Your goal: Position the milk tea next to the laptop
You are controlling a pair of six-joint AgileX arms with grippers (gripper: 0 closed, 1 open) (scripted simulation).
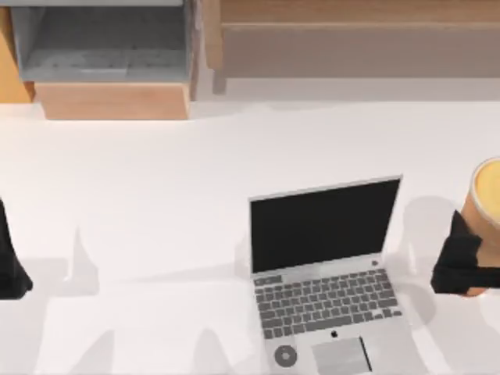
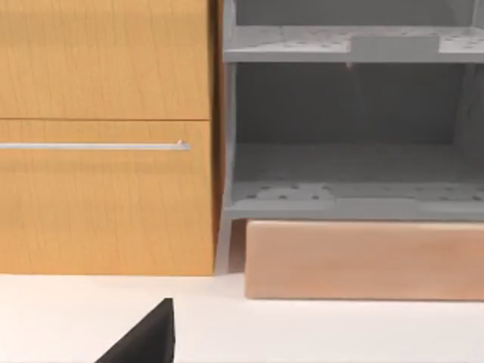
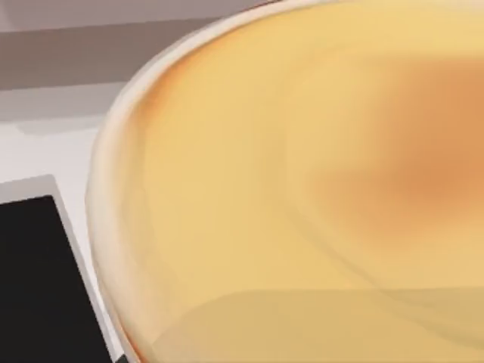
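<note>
The silver-grey laptop point(image 1: 328, 273) lies open at the front middle of the white table, black screen up and keyboard toward the front edge. The milk tea point(image 1: 488, 195), a tan-orange cup with a creamy top, is at the table's right edge, to the right of the laptop and apart from it. My right gripper point(image 1: 466, 258) is shut on the cup's side. In the right wrist view the milk tea point(image 3: 302, 189) looms close, with a corner of the laptop point(image 3: 38, 280) beside it. My left gripper point(image 1: 9, 266) is parked at the left edge.
A grey open shelf unit point(image 1: 101, 43) over a pale wooden block point(image 1: 113, 101) stands at the back left, beside an orange wooden cabinet point(image 2: 106, 151) with a metal handle. A long wooden ledge point(image 1: 359, 39) runs along the back right. White tabletop point(image 1: 156, 195) spreads left of the laptop.
</note>
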